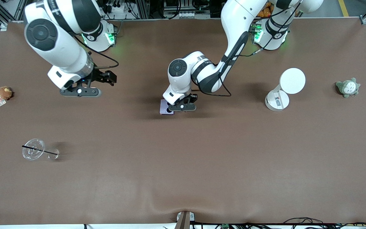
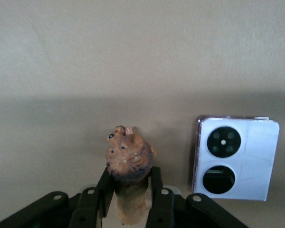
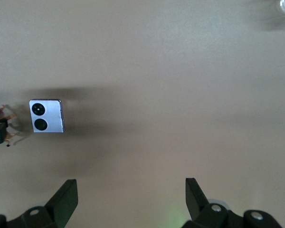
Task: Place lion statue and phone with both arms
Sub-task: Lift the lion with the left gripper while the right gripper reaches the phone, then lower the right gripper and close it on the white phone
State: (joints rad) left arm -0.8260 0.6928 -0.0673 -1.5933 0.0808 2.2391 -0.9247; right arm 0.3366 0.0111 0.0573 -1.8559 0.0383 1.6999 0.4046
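Observation:
My left gripper [image 1: 186, 102] is low over the middle of the table and shut on the lion statue [image 2: 128, 164], a small reddish-brown figurine held by its body between the black fingers [image 2: 157, 187]. The left hand hides the statue in the front view. The pale lilac phone [image 1: 166, 107] lies flat on the table right beside the left gripper, toward the right arm's end, with its two black circles up [image 2: 236, 159]. It also shows in the right wrist view [image 3: 46, 115]. My right gripper [image 1: 106, 78] is open and empty [image 3: 130, 187] above bare table.
A round brown plush with a tag [image 1: 4, 93] lies at the right arm's end of the table. A grey-green plush [image 1: 348, 87] lies at the left arm's end. A white round-topped stand [image 1: 284, 89] and a tipped clear cup with a black straw [image 1: 36, 149] are also on the table.

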